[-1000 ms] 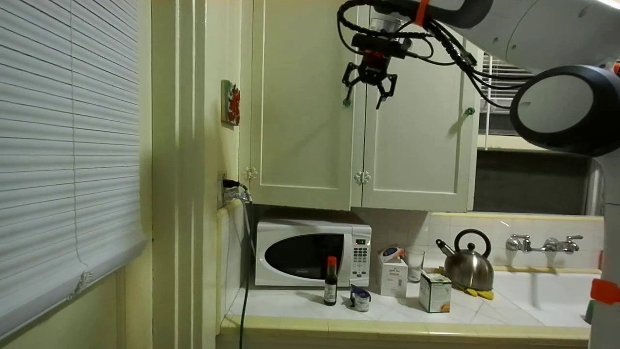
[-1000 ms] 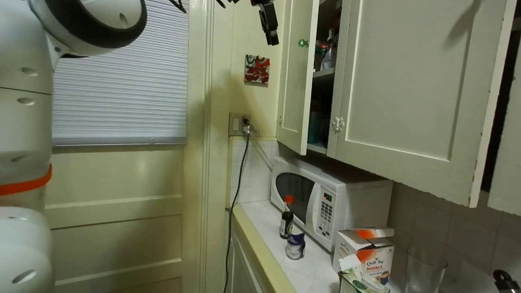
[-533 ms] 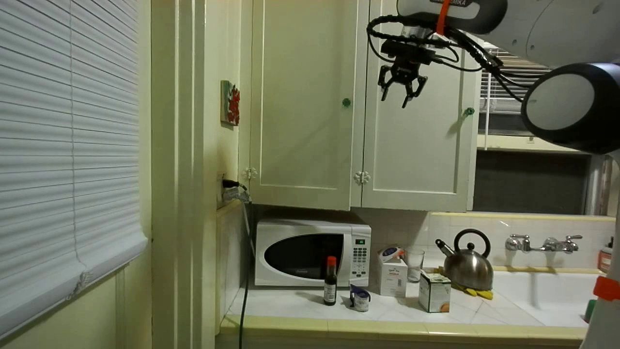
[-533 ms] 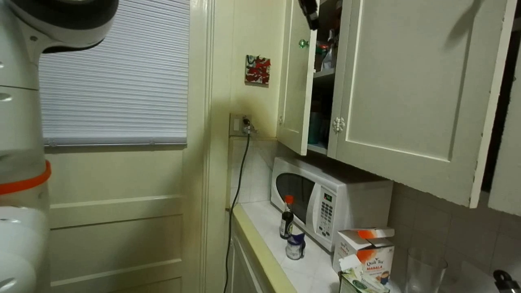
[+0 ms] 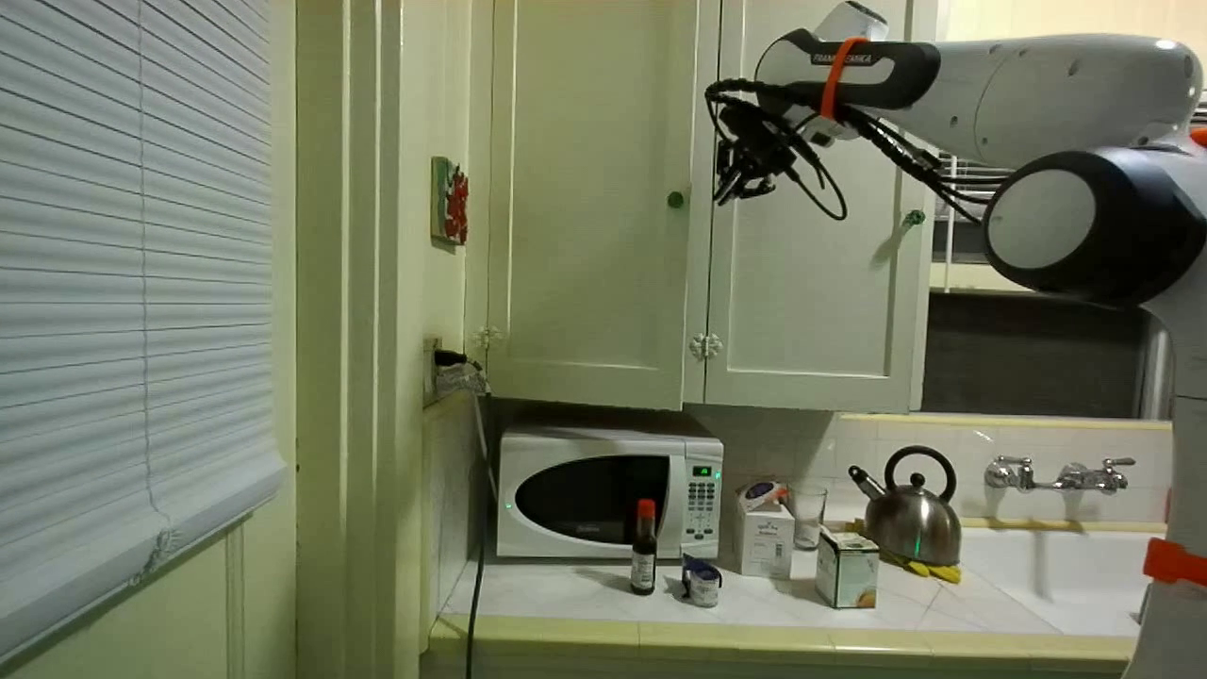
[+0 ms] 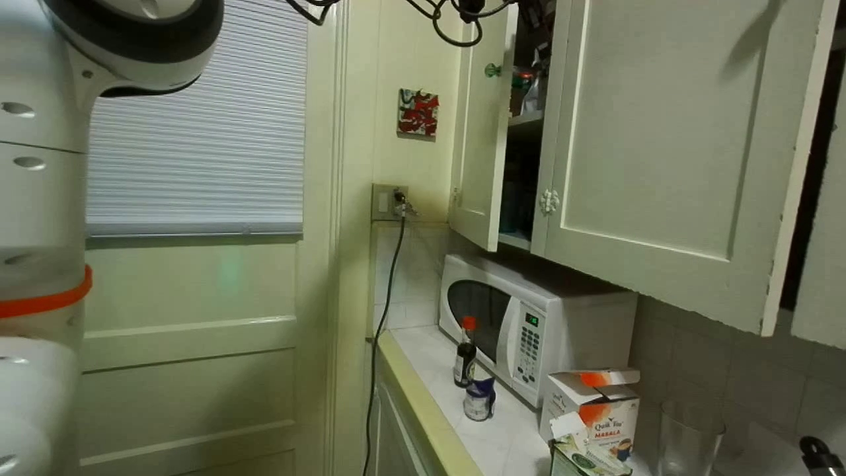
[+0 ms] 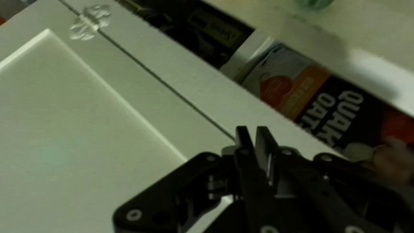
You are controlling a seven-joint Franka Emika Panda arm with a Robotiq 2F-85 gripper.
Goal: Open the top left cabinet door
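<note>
The top left cabinet door point(image 5: 594, 264) is cream-white with a recessed panel and a green knob point(image 5: 676, 199). It stands ajar in an exterior view, where the door point(image 6: 479, 158) leaves a dark gap with shelves behind. My gripper point(image 5: 724, 200) hangs right of the knob, in front of the strip between the two doors, tips pointing down and left. In the wrist view my gripper point(image 7: 252, 129) has its fingertips close together, a slim gap between them and nothing held. Beyond them lie the frame strip and the cabinet's inside. The top left cabinet door's knob shows, blurred, at the top edge there.
The matching right door point(image 5: 801, 283) adjoins the strip, with a hinge point(image 7: 90, 22). Inside the cabinet is a Quaker oats package point(image 7: 323, 106). Below stand a microwave point(image 5: 608, 443), a red-capped bottle point(image 5: 643, 556), boxes point(image 5: 766, 542) and a kettle point(image 5: 910, 528).
My gripper has moved right, away from over the door's knob, and has turned to tilt left. Its fingers have drawn much closer together. The door shows no visible movement.
</note>
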